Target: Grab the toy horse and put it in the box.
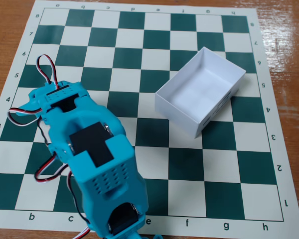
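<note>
The white box (pixel 202 89) stands empty on the chessboard, right of centre, tilted diagonally, with small dark print on its near right wall. The toy horse does not show anywhere; it is not in the box, and the arm may hide it. My blue arm (pixel 97 154) reaches from the bottom edge up to the left side of the board. Its gripper (pixel 32 103) end points down at the left, near rows 4 and 5. The arm's body covers the fingers, which are wide open and closing, so I cannot tell whether they hold anything.
The green and white chessboard mat (pixel 189 164) lies on a wooden table (pixel 289 30). Red, white and black wires (pixel 45 67) loop out beside the arm's upper end and lower left side.
</note>
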